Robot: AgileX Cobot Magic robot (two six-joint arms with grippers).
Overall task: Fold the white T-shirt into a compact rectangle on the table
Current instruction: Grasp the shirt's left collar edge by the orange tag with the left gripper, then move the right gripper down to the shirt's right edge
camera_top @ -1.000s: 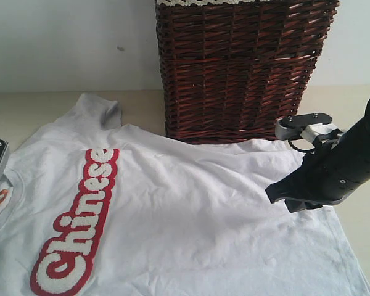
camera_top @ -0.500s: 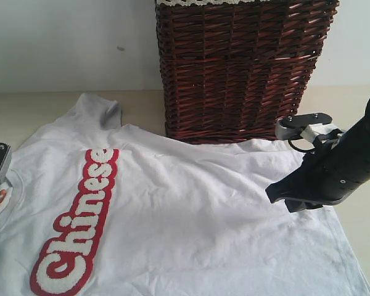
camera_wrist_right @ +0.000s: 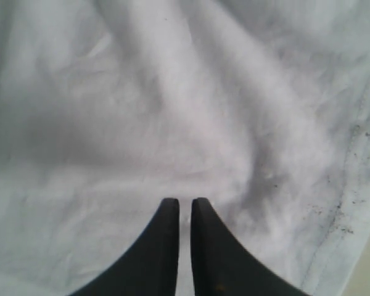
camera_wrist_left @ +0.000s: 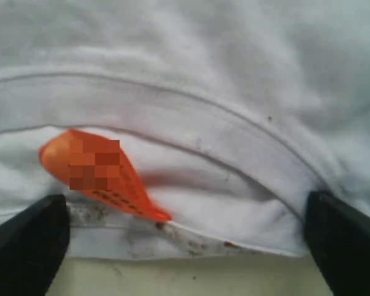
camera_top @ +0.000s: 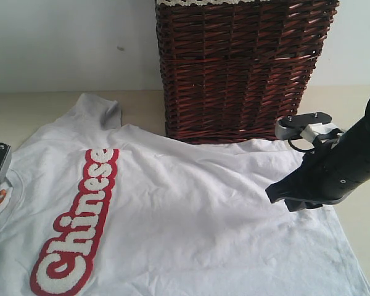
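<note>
I see one white T-shirt (camera_top: 191,209) lying flat on the counter (camera_top: 31,105), spread from 9 to 4 o'clock. Bare counter shows at 10 and 3. One wicker basket (camera_top: 240,68) stands at 12, just beside the shirt's edge; I cannot see inside it. My left gripper (camera_wrist_left: 185,213) has its jaws wide at the collar, near one orange tag (camera_wrist_left: 92,169). My right gripper (camera_wrist_right: 184,206) has its jaws almost closed over the cloth.

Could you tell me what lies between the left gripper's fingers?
Between the open left gripper fingers lie the white T-shirt collar and its orange neck tag, as the left wrist view shows.
</note>
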